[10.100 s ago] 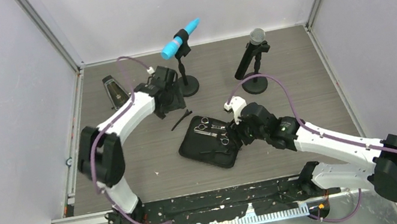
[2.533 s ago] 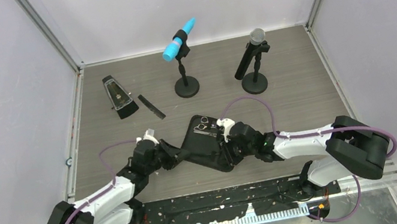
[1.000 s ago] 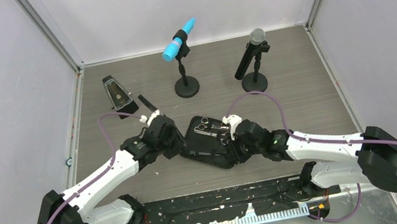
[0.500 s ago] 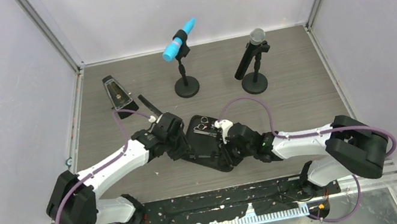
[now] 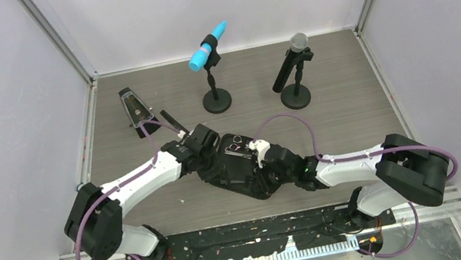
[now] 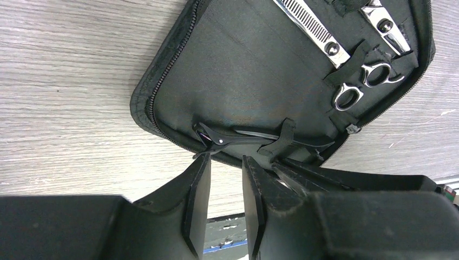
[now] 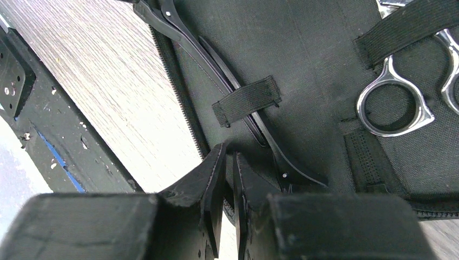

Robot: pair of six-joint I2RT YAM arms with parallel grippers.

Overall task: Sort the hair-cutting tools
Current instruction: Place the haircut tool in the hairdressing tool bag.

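Here left arm (image 5: 143,176) and right arm (image 5: 350,166) converge at the case (image 5: 238,172).

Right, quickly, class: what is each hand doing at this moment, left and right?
Left hand: open with a narrow gap, holding nothing, just short of a hair clip.
Right hand: closed, pinching the edge of the zip case.

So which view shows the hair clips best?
Right wrist: the hair clips lie close-up, tucked under an elastic strap. Left wrist shows them smaller at the case edge; top external cannot resolve them.
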